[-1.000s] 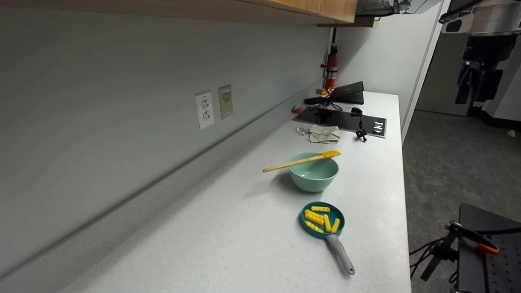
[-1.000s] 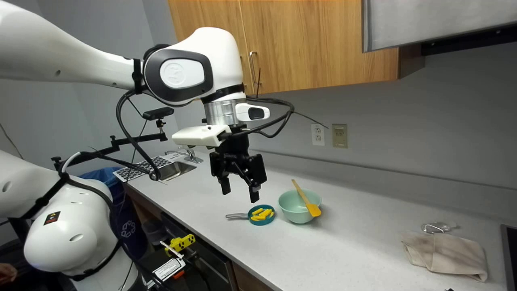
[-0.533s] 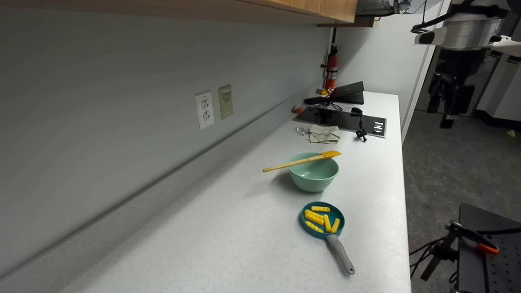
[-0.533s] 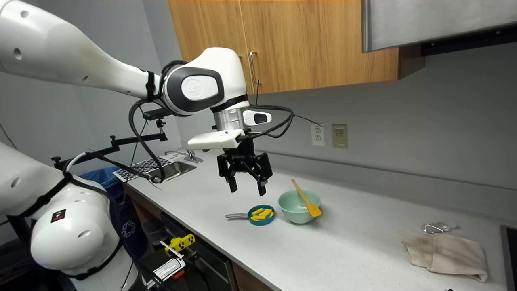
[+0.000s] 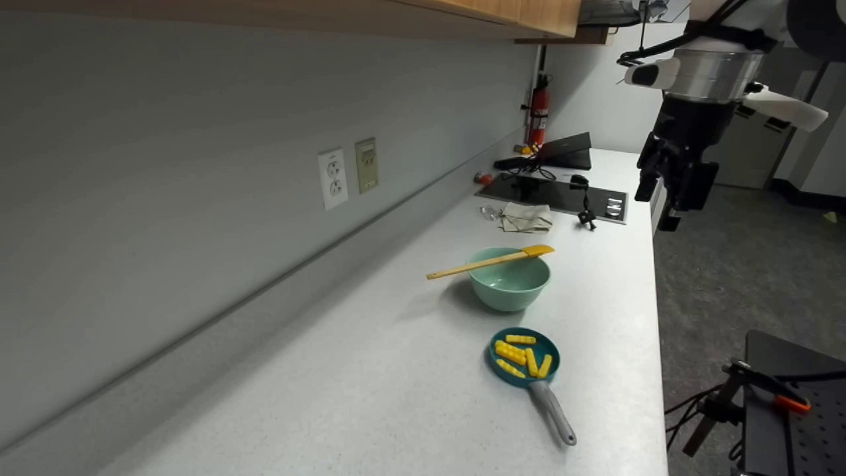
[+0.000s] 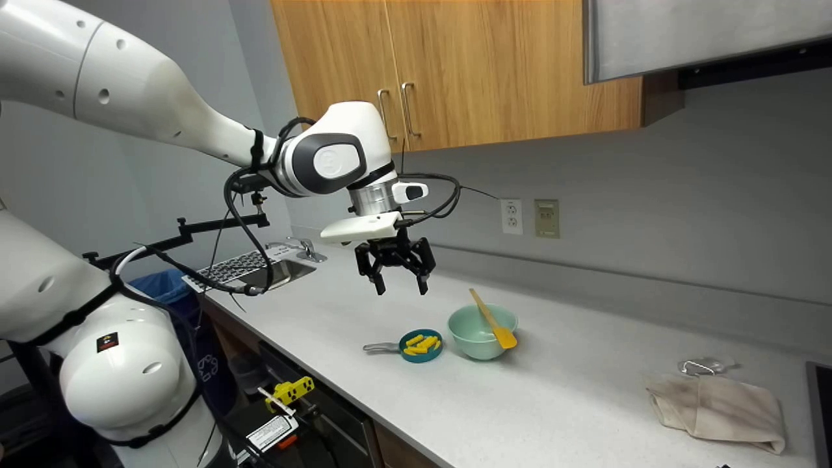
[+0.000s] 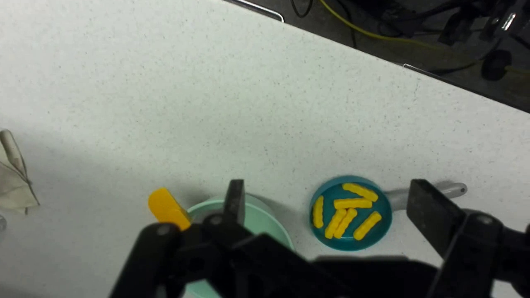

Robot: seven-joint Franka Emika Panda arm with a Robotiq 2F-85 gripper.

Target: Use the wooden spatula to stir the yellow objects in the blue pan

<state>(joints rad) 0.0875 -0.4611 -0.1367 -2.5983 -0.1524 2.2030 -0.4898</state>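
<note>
The wooden spatula [image 5: 472,266], a pale stick with a yellow-orange head, lies across the rim of the light teal bowl [image 5: 505,297]. Its head [image 7: 167,209] pokes out past the bowl in the wrist view. Beside the bowl is the blue pan [image 6: 432,357] with its grey handle [image 5: 554,413]; inside lie several yellow objects [image 7: 352,203]. My gripper [image 6: 402,286] is open with nothing held, high above the counter and clear of everything. In the wrist view the pan shows beyond the gap between my fingertips, and the left finger [image 7: 236,200] covers part of the bowl.
A folded cloth [image 6: 715,409] lies farther along the counter, with a black cooktop [image 5: 552,196] behind it. Wooden cabinets [image 6: 487,71] overhang the counter along the wall. The counter's front edge drops to the floor.
My arm has swung in toward the counter: the gripper has moved left and nearer in one exterior picture and farther off in the other. Spatula, bowl and pan have not moved.
</note>
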